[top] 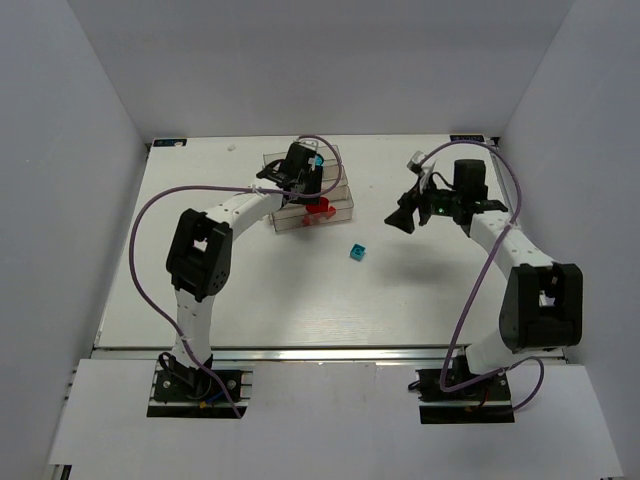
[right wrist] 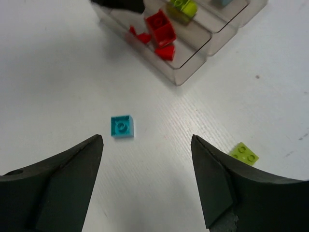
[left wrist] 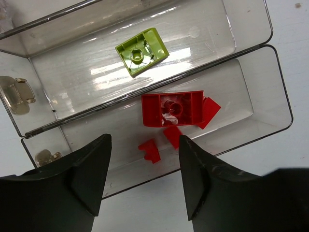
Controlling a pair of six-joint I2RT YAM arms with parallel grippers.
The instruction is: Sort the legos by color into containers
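Right wrist: cyan lego before gripper

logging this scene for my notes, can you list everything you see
bins: at least three, clear, joined in a stepped row, far middle of table
red bricks: about four, red, front bin
green bricks: two, yellow-green, one in second bin, one loose on table
cyan bricks: two, cyan, one loose before the bins, one seemingly in a farther bin
table: one, white
left gripper: black, open, empty, over the bins
right gripper: black, open, empty, raised over the table right of the bins
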